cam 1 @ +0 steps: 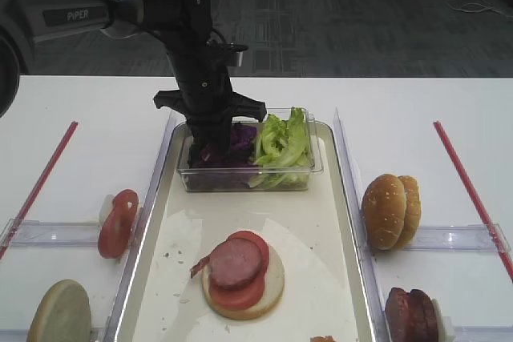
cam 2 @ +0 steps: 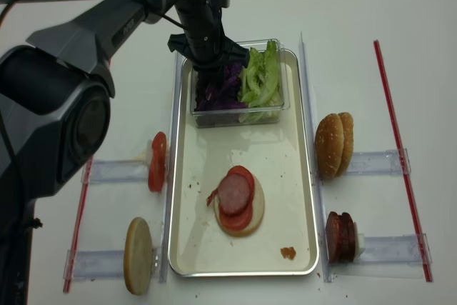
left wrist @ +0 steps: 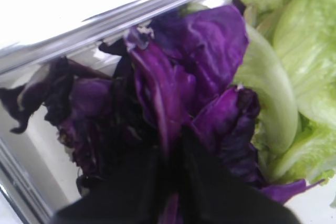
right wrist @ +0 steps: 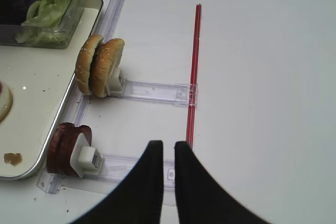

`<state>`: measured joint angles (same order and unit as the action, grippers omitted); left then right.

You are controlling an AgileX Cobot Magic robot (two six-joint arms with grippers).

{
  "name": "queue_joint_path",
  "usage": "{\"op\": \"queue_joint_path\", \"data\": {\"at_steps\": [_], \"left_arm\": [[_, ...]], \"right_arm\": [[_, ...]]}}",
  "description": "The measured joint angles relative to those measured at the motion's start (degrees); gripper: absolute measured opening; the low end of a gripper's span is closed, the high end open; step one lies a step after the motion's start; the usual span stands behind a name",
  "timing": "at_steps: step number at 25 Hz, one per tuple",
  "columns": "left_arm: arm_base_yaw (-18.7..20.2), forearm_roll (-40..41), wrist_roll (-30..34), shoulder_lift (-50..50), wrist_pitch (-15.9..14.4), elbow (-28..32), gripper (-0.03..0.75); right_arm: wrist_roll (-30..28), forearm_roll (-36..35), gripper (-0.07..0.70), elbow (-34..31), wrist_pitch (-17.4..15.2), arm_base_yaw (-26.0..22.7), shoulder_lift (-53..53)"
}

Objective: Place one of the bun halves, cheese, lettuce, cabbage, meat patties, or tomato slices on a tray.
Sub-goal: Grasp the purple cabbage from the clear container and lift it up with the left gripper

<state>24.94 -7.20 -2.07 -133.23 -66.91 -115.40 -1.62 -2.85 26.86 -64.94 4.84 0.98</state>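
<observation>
Cabbage pinched by vertical left tool.

My left gripper is buried in the cabbage inside the clear tub — I can't see its fingertips. At the tray's near edge a small brown scrap is cut off. The wrist view of the cabbage is clear — leaves easy to see.

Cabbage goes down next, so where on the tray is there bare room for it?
Bare tray lies between the clear tub and the stacked bun, and along both long sides of the stack. The far end is crowded by the tub, where the left gripper pinches cabbage.
</observation>
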Motion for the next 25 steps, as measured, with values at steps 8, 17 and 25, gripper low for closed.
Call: {"op": "queue_joint_path", "data": {"at_steps": [8, 17, 25], "left_arm": [[0.00, 0.45, 0.00, 0.00, -0.90, -0.86, 0.039], [0.00, 1.37, -1.10, 0.00, -3.54, -4.30, 0.038], [0.00, 1.71, -1.22, 0.00, -3.66, -4.55, 0.038]], "right_arm": [[0.00, 0.00, 0.090, 0.00, 0.00, 0.00, 0.00], [0.00, 0.00, 0.090, 0.00, 0.00, 0.00, 0.00], [0.00, 0.00, 0.090, 0.00, 0.00, 0.00, 0.00]]}}
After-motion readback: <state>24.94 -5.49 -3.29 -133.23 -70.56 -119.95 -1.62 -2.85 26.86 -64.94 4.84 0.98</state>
